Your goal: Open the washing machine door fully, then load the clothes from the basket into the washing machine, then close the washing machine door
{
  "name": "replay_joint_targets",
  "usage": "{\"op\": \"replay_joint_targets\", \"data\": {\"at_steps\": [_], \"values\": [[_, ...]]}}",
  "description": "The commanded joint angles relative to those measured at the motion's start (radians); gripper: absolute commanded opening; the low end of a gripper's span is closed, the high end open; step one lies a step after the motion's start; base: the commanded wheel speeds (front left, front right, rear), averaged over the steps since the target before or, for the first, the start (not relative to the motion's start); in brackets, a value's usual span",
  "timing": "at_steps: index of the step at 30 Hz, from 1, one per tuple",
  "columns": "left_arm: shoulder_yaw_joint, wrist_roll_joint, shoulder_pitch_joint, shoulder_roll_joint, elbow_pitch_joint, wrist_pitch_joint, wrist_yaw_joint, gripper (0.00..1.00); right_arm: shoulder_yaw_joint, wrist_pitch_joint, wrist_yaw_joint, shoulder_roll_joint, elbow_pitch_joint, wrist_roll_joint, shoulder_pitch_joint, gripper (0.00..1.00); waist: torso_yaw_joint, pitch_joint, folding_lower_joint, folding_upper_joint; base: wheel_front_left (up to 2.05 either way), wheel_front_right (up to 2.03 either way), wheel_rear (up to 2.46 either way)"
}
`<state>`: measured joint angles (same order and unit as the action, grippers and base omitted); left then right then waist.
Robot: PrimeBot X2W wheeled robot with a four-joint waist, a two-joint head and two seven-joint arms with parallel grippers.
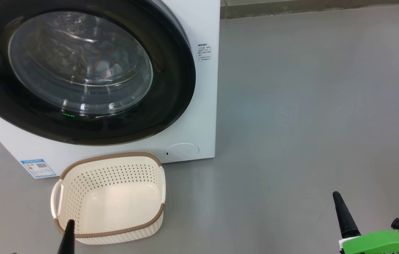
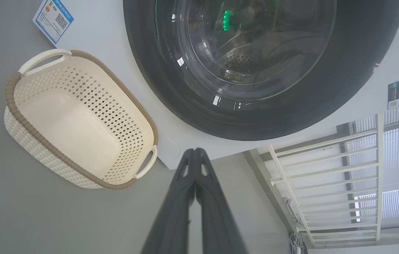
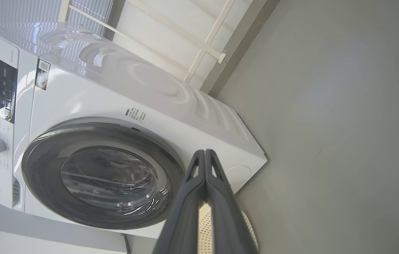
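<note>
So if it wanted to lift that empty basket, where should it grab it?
Likely the loop handle on the left end of the basket, closest to the left gripper. It stands out from the wall as an open loop, so a finger could slip through from above and pinch it. That gripper is shut and would need to open first.

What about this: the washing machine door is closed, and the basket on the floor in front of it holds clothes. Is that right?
Not quite. The washing machine door is closed, but the basket on the floor in front of it is empty, as the left wrist view shows.
</note>
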<state>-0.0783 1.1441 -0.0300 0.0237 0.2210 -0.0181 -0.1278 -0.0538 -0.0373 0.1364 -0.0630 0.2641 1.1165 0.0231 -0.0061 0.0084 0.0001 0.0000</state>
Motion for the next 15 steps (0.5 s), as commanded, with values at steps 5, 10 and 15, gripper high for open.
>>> {"op": "replay_joint_targets", "data": {"at_steps": [5,10,15], "values": [[-0.022,0.061,0.054,0.023,-0.014,0.015,-0.002,0.00,0.003,0.014,-0.004,-0.010,-0.023,0.070,0.053,0.00,0.001,-0.001,0.0000,0.0000,0.00,0.00,0.00],[-0.023,0.115,0.065,0.024,-0.009,0.030,-0.002,0.00,-0.001,0.029,-0.004,-0.010,-0.023,0.130,0.057,0.00,0.001,-0.001,0.0000,0.0000,0.00,0.00,0.00],[-0.024,0.169,0.076,0.025,-0.004,0.045,-0.002,0.00,-0.005,0.044,-0.004,-0.009,-0.023,0.189,0.061,0.00,0.002,-0.002,0.0000,0.0000,0.00,0.00,0.00]]}}
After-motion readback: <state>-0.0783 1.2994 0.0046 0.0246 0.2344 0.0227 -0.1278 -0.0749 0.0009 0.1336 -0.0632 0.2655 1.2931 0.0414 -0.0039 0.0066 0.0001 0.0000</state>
